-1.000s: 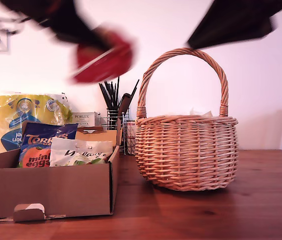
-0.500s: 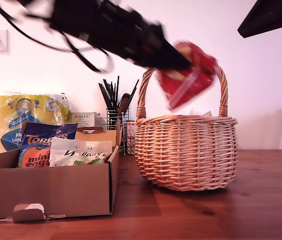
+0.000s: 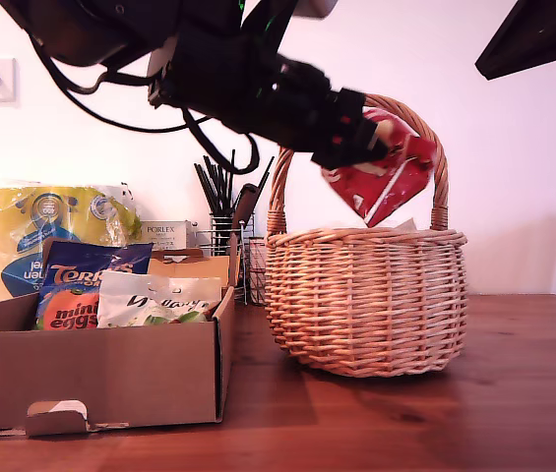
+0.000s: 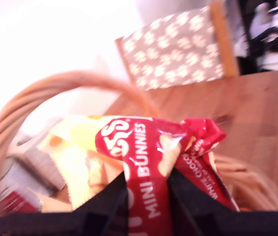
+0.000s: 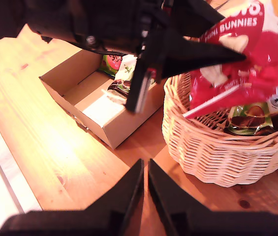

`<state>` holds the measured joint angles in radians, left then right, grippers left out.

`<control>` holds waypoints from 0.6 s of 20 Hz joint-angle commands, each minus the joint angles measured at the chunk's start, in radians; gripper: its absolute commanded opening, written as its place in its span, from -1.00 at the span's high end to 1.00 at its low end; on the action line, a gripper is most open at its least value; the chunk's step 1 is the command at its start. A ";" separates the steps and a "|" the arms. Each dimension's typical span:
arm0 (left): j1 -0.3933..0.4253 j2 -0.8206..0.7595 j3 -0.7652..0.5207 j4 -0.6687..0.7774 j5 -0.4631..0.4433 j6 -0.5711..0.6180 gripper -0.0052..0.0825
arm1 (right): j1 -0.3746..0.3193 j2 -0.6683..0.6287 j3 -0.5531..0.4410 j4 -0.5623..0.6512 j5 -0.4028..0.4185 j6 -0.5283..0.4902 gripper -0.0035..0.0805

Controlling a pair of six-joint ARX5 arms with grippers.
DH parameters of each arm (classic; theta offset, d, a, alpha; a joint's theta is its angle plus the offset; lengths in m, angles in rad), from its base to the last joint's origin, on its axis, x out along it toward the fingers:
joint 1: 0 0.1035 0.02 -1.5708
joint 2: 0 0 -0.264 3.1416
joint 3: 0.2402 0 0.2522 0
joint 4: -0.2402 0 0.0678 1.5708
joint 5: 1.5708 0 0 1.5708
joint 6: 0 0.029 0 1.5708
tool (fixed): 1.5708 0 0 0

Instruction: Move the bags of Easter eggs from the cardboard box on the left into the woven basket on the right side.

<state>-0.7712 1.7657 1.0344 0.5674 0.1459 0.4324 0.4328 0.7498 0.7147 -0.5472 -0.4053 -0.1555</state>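
My first gripper (image 3: pixel 364 140) (image 4: pixel 148 183) is shut on a red-white Maltesers mini bunnies bag (image 3: pixel 384 172) (image 4: pixel 151 157) (image 5: pixel 244 64). The bag hangs tilted under the arched handle, just above the woven basket (image 3: pixel 366 295) (image 5: pixel 217 152) and over its opening. Other pouches (image 5: pixel 247 115) lie inside. The cardboard box (image 3: pixel 91 374) (image 5: pixel 107 120) at the exterior view's left holds the blue Terry's mini eggs bag (image 3: pixel 69 310) and a white bag (image 3: pixel 159 298). My second gripper (image 5: pixel 144 164) hovers high above the table, shut and empty.
Behind the box stand a large yellow plastic pack (image 3: pixel 41 226), a white Porlex box (image 3: pixel 164 234) and a black wire utensil holder (image 3: pixel 223 231). The second arm (image 3: pixel 538 34) shows at the exterior view's top right. A patterned chair back (image 4: pixel 178 46) stands beyond the table.
My first arm has swung the red bag from above the box toward the exterior view's right, and it now hangs lower, over the basket's opening.
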 commanded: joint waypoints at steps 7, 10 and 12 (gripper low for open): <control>0.003 0.026 0.002 -0.085 -0.039 0.002 0.58 | -0.003 -0.004 0.003 0.010 0.000 -0.003 0.95; 0.003 0.026 0.002 -0.134 -0.039 0.002 0.57 | -0.003 -0.004 0.003 0.015 -0.001 -0.003 0.95; 0.003 0.026 0.002 -0.131 -0.039 0.003 0.39 | -0.003 -0.004 0.003 0.014 -0.005 -0.003 0.95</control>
<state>-0.7677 1.7714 1.0351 0.4236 0.1059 0.4328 0.4328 0.7498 0.7147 -0.5396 -0.4061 -0.1555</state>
